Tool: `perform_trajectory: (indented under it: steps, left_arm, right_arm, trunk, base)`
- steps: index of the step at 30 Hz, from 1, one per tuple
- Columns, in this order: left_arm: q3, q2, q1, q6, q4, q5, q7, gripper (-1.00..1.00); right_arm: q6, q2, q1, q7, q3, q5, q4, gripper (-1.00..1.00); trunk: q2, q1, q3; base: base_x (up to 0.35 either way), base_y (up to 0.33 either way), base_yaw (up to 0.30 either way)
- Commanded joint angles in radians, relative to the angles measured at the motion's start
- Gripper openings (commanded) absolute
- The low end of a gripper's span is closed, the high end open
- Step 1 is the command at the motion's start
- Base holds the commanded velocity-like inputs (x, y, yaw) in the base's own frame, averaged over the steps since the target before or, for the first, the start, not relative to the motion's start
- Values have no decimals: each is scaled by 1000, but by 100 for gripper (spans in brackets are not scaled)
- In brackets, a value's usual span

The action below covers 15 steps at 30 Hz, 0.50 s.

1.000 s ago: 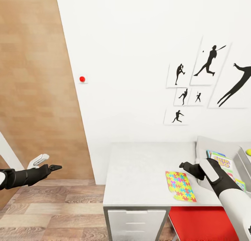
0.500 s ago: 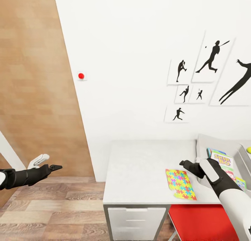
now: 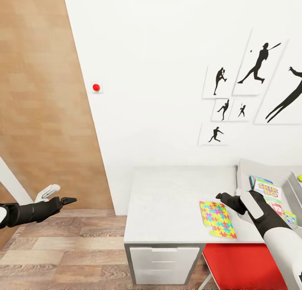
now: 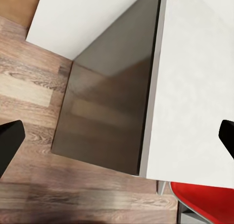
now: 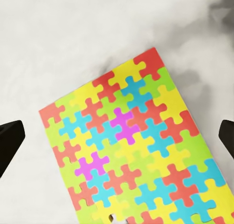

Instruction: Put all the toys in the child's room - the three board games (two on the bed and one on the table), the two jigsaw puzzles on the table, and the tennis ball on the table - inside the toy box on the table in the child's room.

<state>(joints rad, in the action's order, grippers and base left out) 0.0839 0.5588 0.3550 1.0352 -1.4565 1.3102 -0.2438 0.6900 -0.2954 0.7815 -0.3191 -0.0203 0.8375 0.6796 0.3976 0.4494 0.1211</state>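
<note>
Hovering as before with fingers spread wide and empty, the right claw (image 3: 219, 195) hangs just above the bright multicoloured jigsaw sheet (image 3: 217, 219) on the pale marbled table (image 3: 167, 206); only the camera has tilted, so pickup remains ahead, while the left claw (image 3: 72, 200), also wide, idles well left of the sheet.

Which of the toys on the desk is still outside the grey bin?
The jigsaw puzzle, the bright multicoloured sheet lying flat on the table just below the right claw. The printed board games sit inside the toy box.
</note>
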Motion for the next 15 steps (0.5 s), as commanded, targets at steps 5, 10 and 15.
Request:
perform_trajectory:
  steps: [5,10,15]
  left_arm:
    - [0,0,1,3,-1,11,-9,100]
    - [0,0,1,3,-1,11,-9,100]
    - [0,0,2,3,-1,11,-9,100]
  right_arm:
    - [2,-1,1,-9,-1,9,2,100]
    - [-24,-1,1,-8,-2,10,1,100]
    - [-41,-1,1,-8,-3,11,-4,100]
  trunk:
    - [2,1,10]
    - [2,1,19]
    - [2,1,27]
  base:
    - [0,0,0]
    - [0,0,0]
    - [0,0,0]
